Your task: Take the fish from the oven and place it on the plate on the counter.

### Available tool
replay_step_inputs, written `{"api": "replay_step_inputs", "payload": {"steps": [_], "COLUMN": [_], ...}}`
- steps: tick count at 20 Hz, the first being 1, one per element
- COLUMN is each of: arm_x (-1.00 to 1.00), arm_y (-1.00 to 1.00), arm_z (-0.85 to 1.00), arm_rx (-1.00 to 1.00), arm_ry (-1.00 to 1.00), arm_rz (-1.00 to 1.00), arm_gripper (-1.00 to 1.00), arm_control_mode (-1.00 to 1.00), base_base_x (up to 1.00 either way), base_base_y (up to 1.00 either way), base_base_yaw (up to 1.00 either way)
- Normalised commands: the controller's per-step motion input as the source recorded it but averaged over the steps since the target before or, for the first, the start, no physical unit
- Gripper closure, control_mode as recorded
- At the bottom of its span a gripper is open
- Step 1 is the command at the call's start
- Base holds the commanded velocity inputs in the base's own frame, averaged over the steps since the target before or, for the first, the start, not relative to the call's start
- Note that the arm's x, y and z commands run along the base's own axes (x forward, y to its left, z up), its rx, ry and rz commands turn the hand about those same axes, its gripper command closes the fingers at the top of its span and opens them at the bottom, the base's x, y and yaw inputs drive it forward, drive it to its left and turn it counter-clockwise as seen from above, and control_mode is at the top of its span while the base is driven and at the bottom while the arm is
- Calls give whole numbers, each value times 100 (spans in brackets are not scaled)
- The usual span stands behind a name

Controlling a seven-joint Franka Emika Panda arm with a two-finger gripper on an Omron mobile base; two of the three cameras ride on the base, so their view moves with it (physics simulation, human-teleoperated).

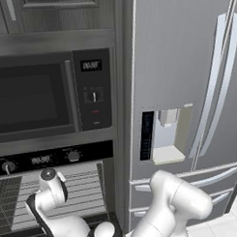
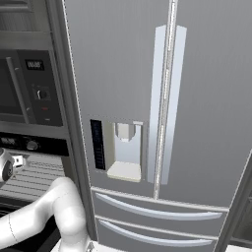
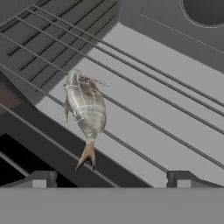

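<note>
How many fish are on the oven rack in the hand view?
1. The fish lies on the wire rack near its front edge, tail toward the camera. Parts of the oven outside this view could hide more.

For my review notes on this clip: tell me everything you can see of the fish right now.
The fish is small, slim and grey-silver with faint brownish markings, small fins along its body and a tan forked tail. It lies flat on the oven's wire rack near the front edge, tail toward the camera. Only the rack wires touch it; the open gripper is short of it.
</note>
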Motion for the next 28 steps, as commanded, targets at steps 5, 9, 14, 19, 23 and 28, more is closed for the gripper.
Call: {"api": "replay_step_inputs", "payload": {"steps": [5, 9, 14, 19, 23, 28], "arm_x": [7, 14, 26, 22, 14, 22], "arm_y": [12, 8, 0, 4, 11, 16], "arm_z": [-7, -24, -39, -16, -16, -41], "arm_rx": [14, 13, 7, 3, 6, 2], "arm_ry": [0, 0, 2, 5, 0, 0], "arm_rz": [0, 0, 0, 0, 0, 0], "arm_gripper": [-100, -100, -100, -100, -100, -100], "arm_control_mode": [-100, -100, -100, -100, -100, -100], "base_base_x": [0, 0, 0, 0, 0, 0], "base_base_y": [0, 0, 0, 0, 0, 0], "base_base_yaw": [0, 0, 0, 0, 0, 0]}}
